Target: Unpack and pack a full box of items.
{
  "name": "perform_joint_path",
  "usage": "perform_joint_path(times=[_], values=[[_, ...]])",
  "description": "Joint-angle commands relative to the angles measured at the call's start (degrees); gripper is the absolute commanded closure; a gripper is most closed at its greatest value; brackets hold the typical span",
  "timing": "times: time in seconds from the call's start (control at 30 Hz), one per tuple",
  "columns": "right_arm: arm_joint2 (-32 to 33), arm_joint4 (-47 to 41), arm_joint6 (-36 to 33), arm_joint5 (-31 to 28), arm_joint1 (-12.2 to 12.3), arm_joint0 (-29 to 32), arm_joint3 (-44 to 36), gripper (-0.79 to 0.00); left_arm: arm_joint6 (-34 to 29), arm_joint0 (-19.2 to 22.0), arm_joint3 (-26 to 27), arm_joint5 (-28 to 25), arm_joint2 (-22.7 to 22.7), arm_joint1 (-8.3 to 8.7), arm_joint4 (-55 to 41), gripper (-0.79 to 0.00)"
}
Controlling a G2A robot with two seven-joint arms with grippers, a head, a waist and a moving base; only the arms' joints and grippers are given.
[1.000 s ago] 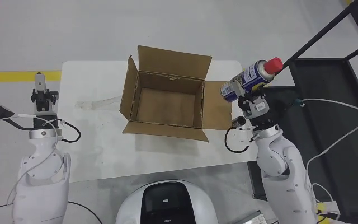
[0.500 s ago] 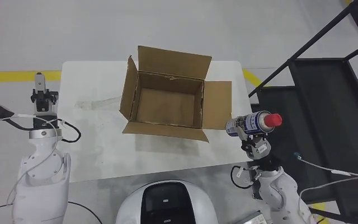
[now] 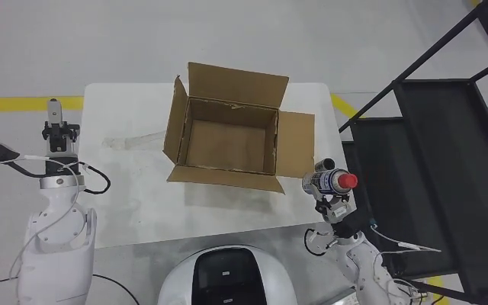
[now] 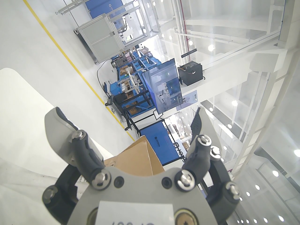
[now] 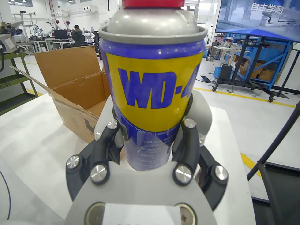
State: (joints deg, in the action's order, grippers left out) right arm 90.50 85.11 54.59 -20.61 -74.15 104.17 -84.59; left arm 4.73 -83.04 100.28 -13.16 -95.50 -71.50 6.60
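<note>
In right tool [image 5: 151,127]: can [image 5: 152,71], blue and yellow with red cap, clamped by both fingers [image 5: 187,139] round its lower body. From above, seen roughly upright but leaning, with cap on the side away from box [image 3: 227,143]. Held at right edge of table [image 3: 122,198], just beside box's folded-out right flap.

Near middle of table: box, cardboard, upright, all four flaps open.

At left edge of table, well apart from box: left tool [image 4: 127,115], spread wide, gripping nothing. Visible past it in left wrist view: corner of box and strip of table.

Beside table on can's side: dark metal steps [image 3: 427,152]. On floor past table's far left corner: yellow line [image 3: 38,101].
</note>
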Motion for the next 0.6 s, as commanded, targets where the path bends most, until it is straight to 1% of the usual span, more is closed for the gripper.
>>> perform_joint_path(times=[0.0, 0.17, 0.3, 0.47, 0.57], values=[[-0.47, 0.25, 1.39, 1.30, -0.07, -1.25, 3.04, 0.000, 0.00, 0.00, 0.00, 0.00, 0.00, 0.00, 0.00, -0.785], [-1.51, 0.77, 3.41, 3.64, -0.17, -4.28, 10.89, 0.000, 0.00, 0.00, 0.00, 0.00, 0.00, 0.00, 0.00, -0.785], [-2.99, 0.02, 3.92, 3.93, -0.40, -7.12, 16.32, 0.000, 0.00, 0.00, 0.00, 0.00, 0.00, 0.00, 0.00, -0.785], [-5.04, -2.01, 4.50, 5.09, -0.97, -11.55, 21.70, 0.000, 0.00, 0.00, 0.00, 0.00, 0.00, 0.00, 0.00, -0.785], [-6.00, -3.56, 3.66, 6.00, -1.33, -13.94, 24.18, 0.000, 0.00, 0.00, 0.00, 0.00, 0.00, 0.00, 0.00, -0.785]])
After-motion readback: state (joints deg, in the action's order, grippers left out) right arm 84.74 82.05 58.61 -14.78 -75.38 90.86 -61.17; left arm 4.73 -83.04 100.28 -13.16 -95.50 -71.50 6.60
